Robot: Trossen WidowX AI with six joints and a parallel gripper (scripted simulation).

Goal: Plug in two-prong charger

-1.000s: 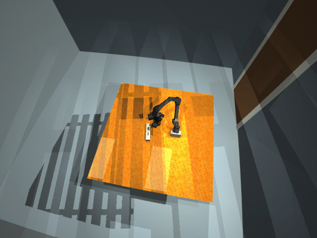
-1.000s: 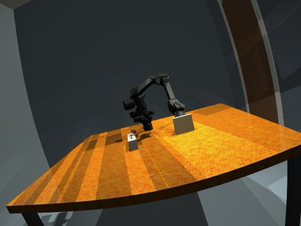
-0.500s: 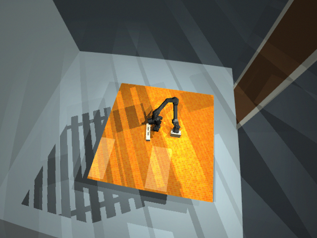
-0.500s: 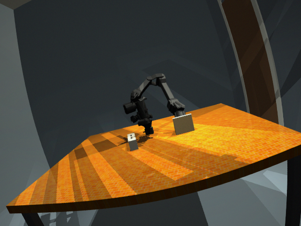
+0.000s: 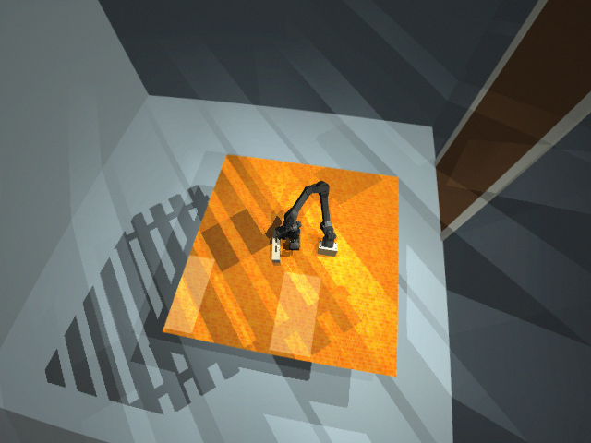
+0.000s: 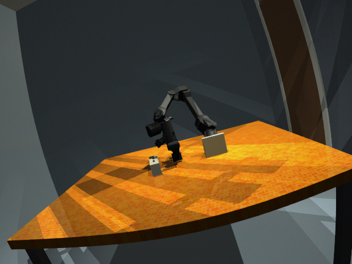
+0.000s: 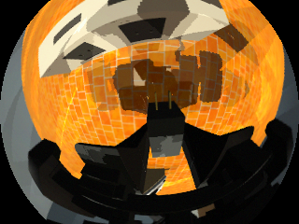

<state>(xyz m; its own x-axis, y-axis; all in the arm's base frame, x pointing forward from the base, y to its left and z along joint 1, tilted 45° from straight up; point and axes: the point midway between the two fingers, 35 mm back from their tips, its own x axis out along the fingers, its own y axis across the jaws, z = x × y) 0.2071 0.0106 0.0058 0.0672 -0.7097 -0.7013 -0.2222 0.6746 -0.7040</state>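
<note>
Item: your gripper (image 7: 167,149), clamped on the two-prong charger (image 7: 166,126) and carrying it low over the orange table (image 6: 256,170) just right of the power strip (image 6: 154,166); step, approach; next, you likely square both prongs over the right outlet, then push straight.

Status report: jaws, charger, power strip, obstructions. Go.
Gripper jaws shut on dark two-prong charger, prongs forward. Cream power strip beside the gripper, charger not plugged. Nothing between them on the orange tiled table.
</note>
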